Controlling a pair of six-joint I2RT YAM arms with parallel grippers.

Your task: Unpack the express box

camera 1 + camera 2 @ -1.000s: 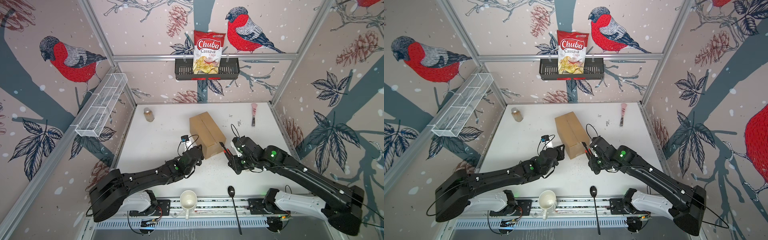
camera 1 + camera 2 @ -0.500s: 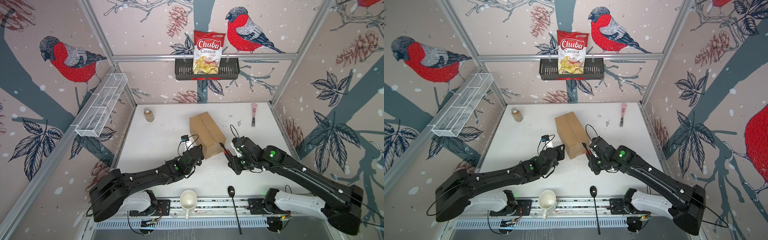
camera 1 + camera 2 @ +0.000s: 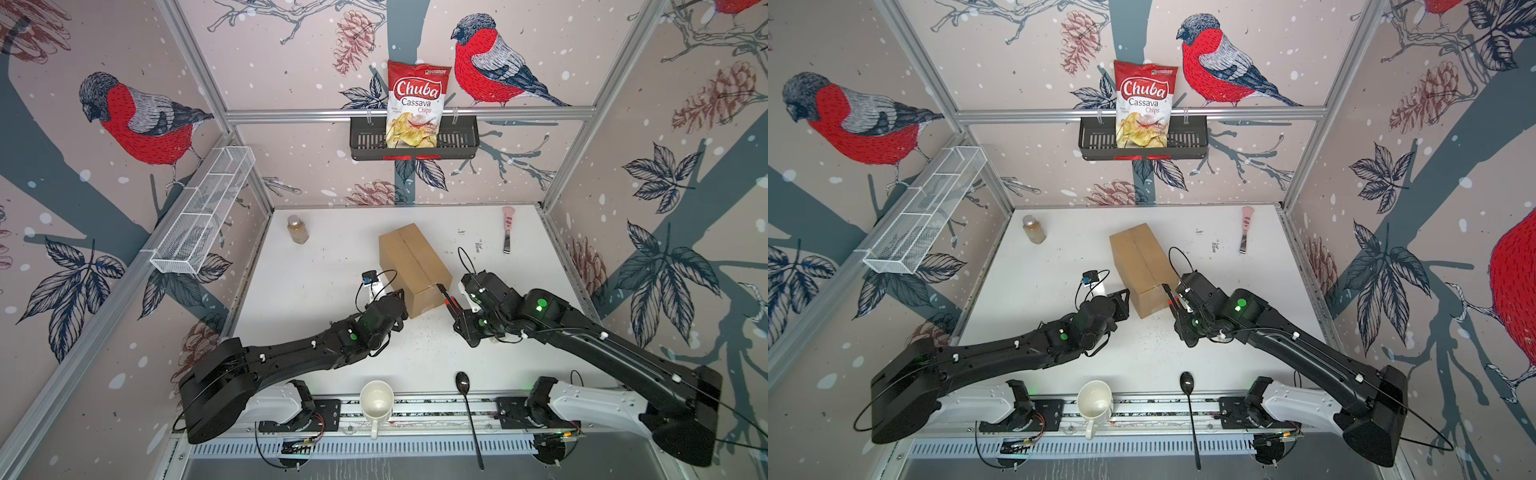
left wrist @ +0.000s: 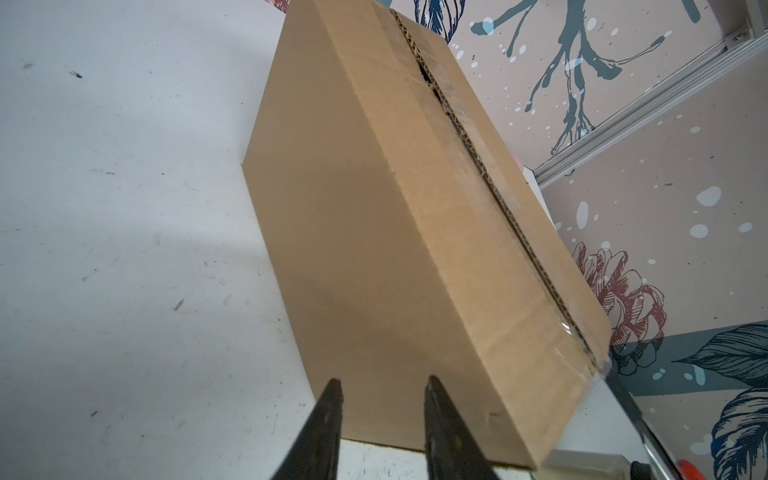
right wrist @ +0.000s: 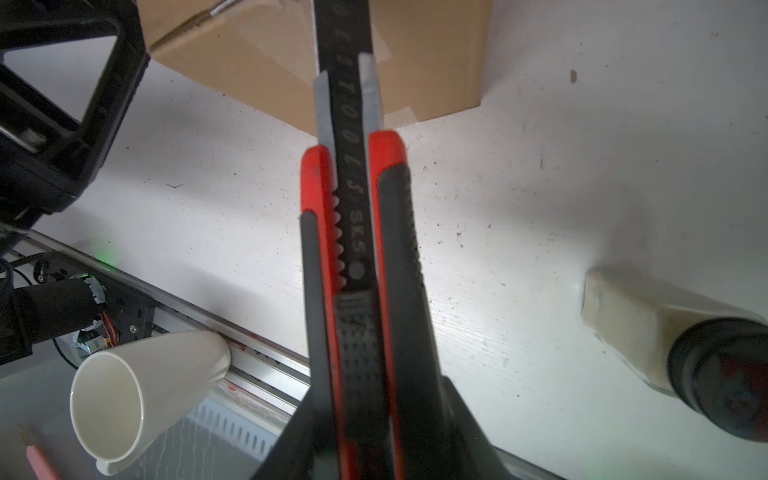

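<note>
Box (image 3: 413,266) lies mid-table (image 3: 316,291), flat on a broad face. Its long axis runs back to front, skewed, with the near end between the two arms. Flaps are down. Clear tape runs along the top seam and wraps the near end. The left wrist view shows a dark slit in the seam toward the far end.

Left tool (image 4: 382,384): fingers a narrow gap apart, nothing between them. The tips are at the box's long left side, low, close to the near corner. Touching or just short, cannot tell.

Right tool (image 5: 376,407): clamped on the handle of a red-and-black knife (image 5: 355,232), blade run out. In both top views the blade slants up to the top edge of the box's near end, at the right corner by the tape. Whether the tip is into the tape cannot be told. In the right wrist view the blade crosses the box's end face and leaves the frame.

Elsewhere:
- Mug (image 3: 376,401) is at the front edge, mouth toward the camera, handle to the front.
- Spoon (image 3: 466,399) lies right of the mug, bowl on the table, handle over the rail.
- Jar (image 3: 298,230) stands back left.
- Pink-handled scraper (image 3: 508,228) lies back right.
- Chips bag (image 3: 417,104) stands in a black basket (image 3: 461,141) on the back wall.
- Wire rack (image 3: 203,212) hangs on the left wall.
</note>
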